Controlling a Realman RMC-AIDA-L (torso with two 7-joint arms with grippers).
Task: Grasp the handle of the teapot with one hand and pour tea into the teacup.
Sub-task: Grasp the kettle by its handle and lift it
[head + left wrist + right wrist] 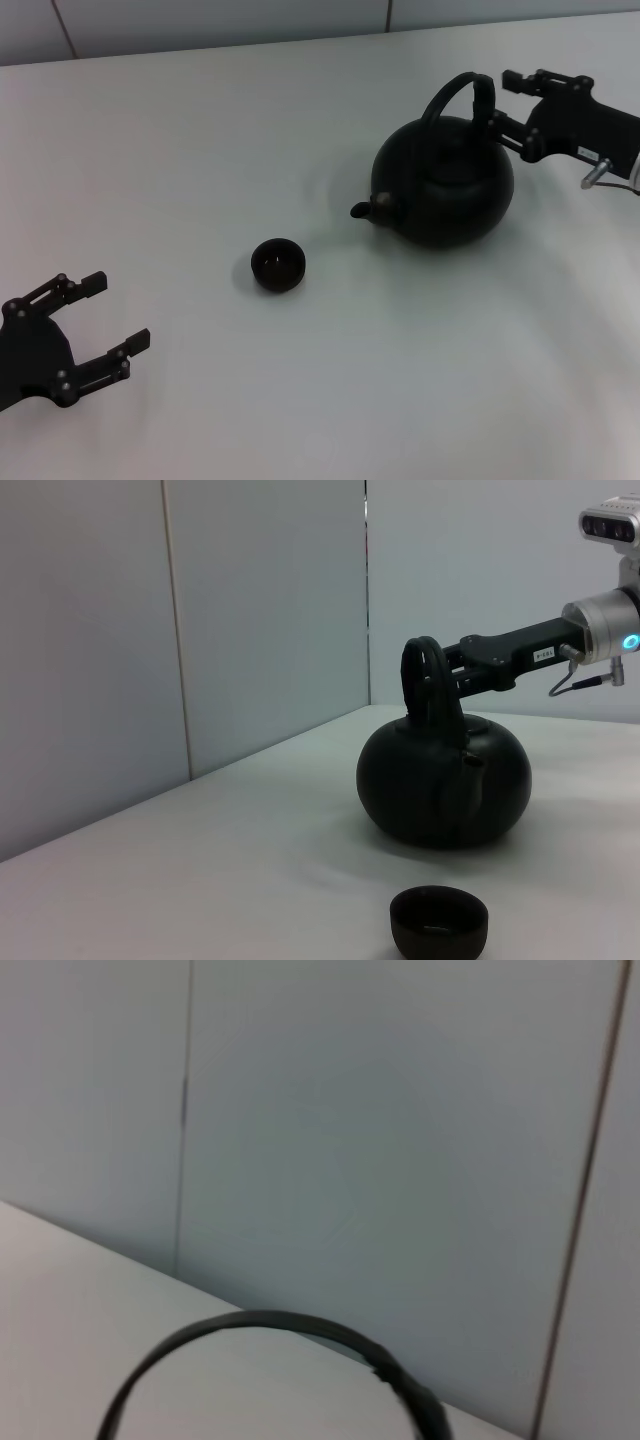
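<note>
The black teapot (445,190) stands at the right of the table, its short spout pointing left toward the teacup (278,265). Its arched handle (458,88) rises over the lid. My right gripper (502,98) is level with the handle's right side, open, with one fingertip on each side of the band. The left wrist view shows the same: the teapot (443,780), the right gripper (440,675) at the handle (418,670), and the teacup (438,921) in front. The right wrist view shows only the handle's arch (270,1324). My left gripper (118,312) rests open at the lower left.
A white table (200,150) carries everything, and grey wall panels (200,630) stand behind its far edge. About a cup's width of bare table separates the spout from the teacup.
</note>
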